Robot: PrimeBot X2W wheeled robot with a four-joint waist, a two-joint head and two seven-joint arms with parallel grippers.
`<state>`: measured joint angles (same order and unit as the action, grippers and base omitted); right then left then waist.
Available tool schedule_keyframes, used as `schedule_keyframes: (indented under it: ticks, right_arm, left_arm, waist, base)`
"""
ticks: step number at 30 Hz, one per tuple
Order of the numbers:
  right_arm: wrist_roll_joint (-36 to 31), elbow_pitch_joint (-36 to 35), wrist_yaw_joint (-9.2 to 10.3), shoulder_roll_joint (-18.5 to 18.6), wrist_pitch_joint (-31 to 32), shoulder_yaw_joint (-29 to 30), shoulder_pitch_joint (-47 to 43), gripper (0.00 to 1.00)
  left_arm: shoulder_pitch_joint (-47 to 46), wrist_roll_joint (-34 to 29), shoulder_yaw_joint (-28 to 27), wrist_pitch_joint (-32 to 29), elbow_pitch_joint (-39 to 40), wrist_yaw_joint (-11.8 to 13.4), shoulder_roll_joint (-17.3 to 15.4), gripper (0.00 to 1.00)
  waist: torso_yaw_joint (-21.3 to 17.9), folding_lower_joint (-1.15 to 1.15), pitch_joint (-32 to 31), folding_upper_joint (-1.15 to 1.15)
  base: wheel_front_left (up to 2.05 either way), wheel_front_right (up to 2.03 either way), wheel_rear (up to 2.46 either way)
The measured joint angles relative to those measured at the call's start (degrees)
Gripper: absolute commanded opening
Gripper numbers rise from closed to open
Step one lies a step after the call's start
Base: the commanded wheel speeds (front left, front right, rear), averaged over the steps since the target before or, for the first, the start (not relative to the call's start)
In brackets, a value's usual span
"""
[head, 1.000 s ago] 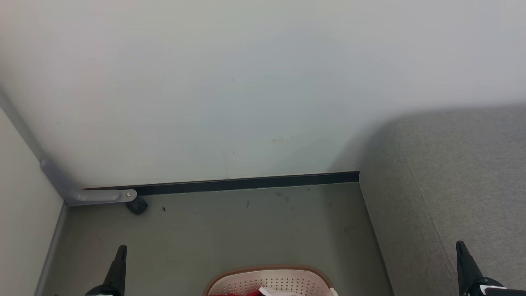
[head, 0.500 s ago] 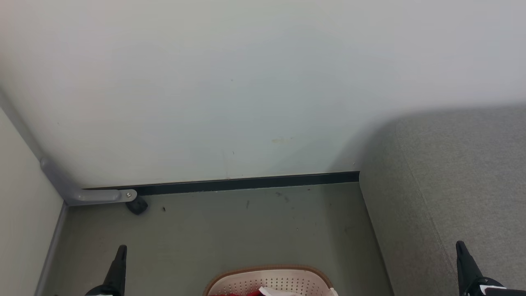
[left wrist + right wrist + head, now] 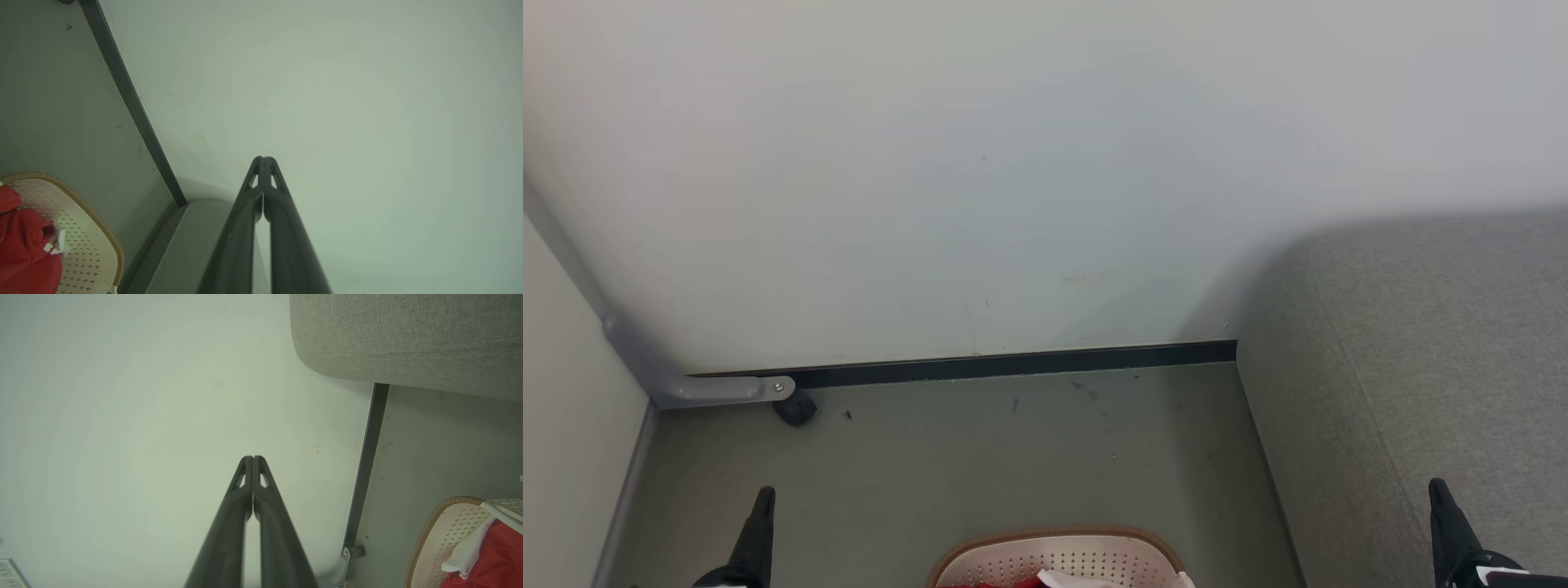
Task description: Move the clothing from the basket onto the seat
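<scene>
My left gripper (image 3: 263, 160) and right gripper (image 3: 253, 458) both pinched closed, empty. I see bright red fabric garment (image 3: 22, 249) lying in cream perforated plastic basket (image 3: 88, 241), near grey woven sofa (image 3: 1437, 343).

Head cam: down at floor (image 3: 1013, 457), wall (image 3: 1013, 163). Wrist cams: toward wall. Shared: basket (image 3: 1013, 565).

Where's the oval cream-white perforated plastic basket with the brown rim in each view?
Head view: cream-white perforated plastic basket, bottom centre, cut by the edge.
Left wrist view: basket, lower left corner.
Right wrist view: basket, lower right corner.
Shared landmark: dark baseboard strip beyond it.
</scene>
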<state>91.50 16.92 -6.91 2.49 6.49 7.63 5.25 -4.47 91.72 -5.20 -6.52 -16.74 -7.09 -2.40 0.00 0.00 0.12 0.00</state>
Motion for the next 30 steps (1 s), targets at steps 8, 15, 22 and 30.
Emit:
schedule_keyframes:
  ticks: [8,15,22,30]
  right_arm:
    - [0.0,0.0,0.0,0.0,0.0,0.0,0.0,0.0]
    - [-0.01,2.23,0.19,-0.79,-0.1,-0.45,-2.15,1.0]
    - [-0.01,1.85,0.19,-0.78,-1.51,-1.59,-2.02,1.0]
    - [-0.04,1.13,0.18,-0.76,-3.1,-3.11,-1.07,1.0]
  left_arm:
    - [0.0,0.0,0.0,0.0,0.0,0.0,0.0,0.0]
    - [2.38,-0.01,0.33,0.07,-2.4,0.08,0.64,1.0]
    - [2.33,0.0,1.0,1.04,-1.9,0.08,0.6,1.0]
    - [2.27,0.04,1.96,2.21,-1.04,0.08,0.59,1.0]
  waist:
    - [0.0,0.0,0.0,0.0]
    - [0.0,0.0,0.0,0.0]
    - [0.04,0.0,0.04,0.0]
    - [0.09,0.0,0.11,0.0]
  base:
    - [0.0,0.0,0.0]
    - [0.0,0.0,0.0]
    - [0.0,0.0,0.0]
    - [0.0,0.0,0.0]
